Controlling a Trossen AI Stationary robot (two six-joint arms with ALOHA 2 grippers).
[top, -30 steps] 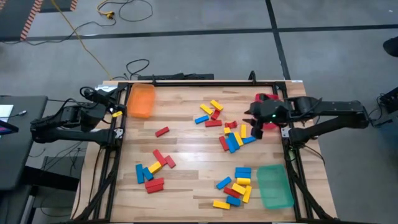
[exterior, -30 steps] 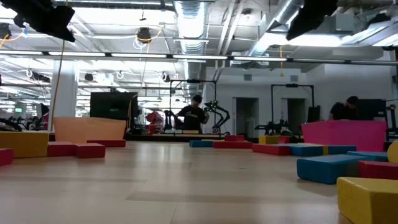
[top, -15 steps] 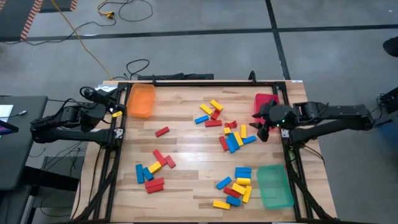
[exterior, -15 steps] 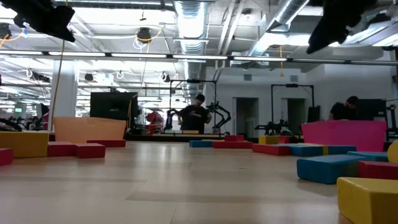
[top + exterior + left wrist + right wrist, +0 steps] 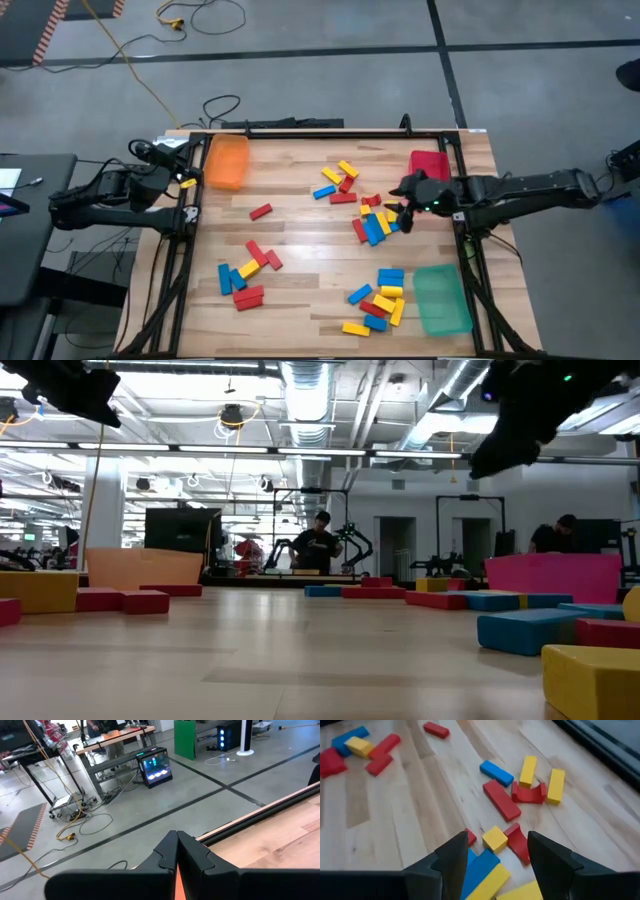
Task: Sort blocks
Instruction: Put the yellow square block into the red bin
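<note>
Since a second ago the right gripper [image 5: 400, 207] has dipped from beside the red tray [image 5: 430, 163] toward the central cluster of blocks [image 5: 375, 222], fingers [image 5: 455, 857] spread wide and empty. Other blocks lie scattered across the table [image 5: 300, 250]. At the far left edge, the left gripper [image 5: 185, 180] waits pinched closed.

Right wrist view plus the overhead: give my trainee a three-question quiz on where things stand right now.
1. True or false: the right tool is open, holding nothing.
2. Which tray lies nearest the right tool? A) orange tray B) red tray C) green tray
3. Fill in: the left tool waits past the table's ____ edge, by the orange tray.

Key: 1 true; 2 B; 3 left. The right tool hovers over the blocks near the red tray.
</note>
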